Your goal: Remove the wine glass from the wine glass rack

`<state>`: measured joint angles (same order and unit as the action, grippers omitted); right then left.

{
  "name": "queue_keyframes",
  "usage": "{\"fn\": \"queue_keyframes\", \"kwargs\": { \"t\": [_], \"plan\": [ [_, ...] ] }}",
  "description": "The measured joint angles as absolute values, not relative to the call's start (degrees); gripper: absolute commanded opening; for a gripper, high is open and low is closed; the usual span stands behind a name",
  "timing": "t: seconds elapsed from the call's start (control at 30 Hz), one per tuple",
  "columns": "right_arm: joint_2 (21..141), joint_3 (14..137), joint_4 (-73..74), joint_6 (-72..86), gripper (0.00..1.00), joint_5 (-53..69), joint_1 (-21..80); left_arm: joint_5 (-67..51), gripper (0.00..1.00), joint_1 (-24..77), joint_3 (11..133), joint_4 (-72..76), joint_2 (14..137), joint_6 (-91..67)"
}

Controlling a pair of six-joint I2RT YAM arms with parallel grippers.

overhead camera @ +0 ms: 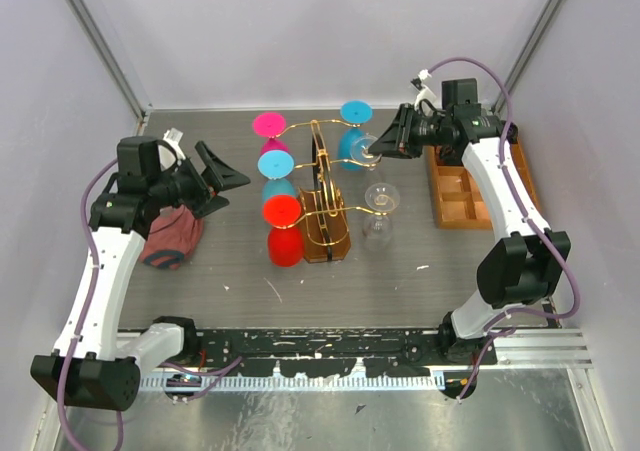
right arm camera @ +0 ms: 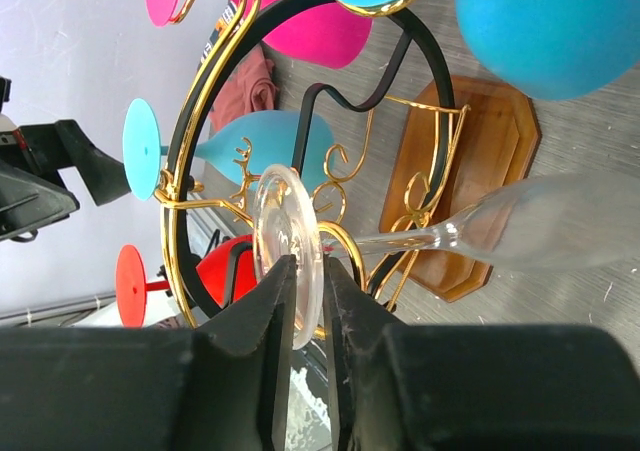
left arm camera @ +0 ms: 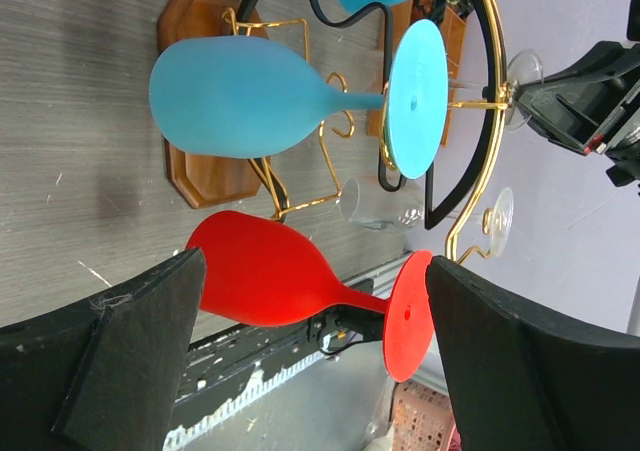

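**Right gripper on the foot of a clear glass hanging from the rack**

The grey table (overhead camera: 420, 281) carries the wine glass rack (overhead camera: 322, 186) at its centre, a gold wire stand with scrolled arms on a brown base. A compartmented wooden tray (overhead camera: 462, 196) lies to its right, under the right arm, and a dark red cloth (overhead camera: 172, 239) lies well to its left.

Coloured glasses hang bowl-down from the rack's left side: a pink glass (overhead camera: 272, 151) at the back, a blue glass (left arm camera: 235, 96) in the middle and a red glass (left arm camera: 265, 276) nearest. Clear glasses hang on the right side.

The clear wine glass (right arm camera: 560, 233) is on the rack's middle right arm, its stem in a gold hook. The right gripper (right arm camera: 308, 281) is clenched on this glass's round foot, one finger on each face of the disc.

The left gripper (left arm camera: 315, 271) is spread wide, level with the red glass, grasping nothing.
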<state>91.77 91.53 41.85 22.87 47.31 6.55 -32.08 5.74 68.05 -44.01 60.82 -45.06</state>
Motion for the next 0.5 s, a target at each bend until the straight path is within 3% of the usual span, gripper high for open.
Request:
{"fn": "queue_keyframes", "kwargs": {
  "t": [0.17, 0.5],
  "plan": [
    [91.8, 91.9, 41.9, 23.2, 0.10, 47.0, 6.7, -32.1, 0.98, 5.7, 67.2, -44.1, 60.5, -45.2],
    [90.6, 92.4, 42.7, 23.9, 0.08, 45.8, 5.0, -32.4, 0.98, 5.7, 67.2, -44.3, 60.1, -45.5]
  ]
}}
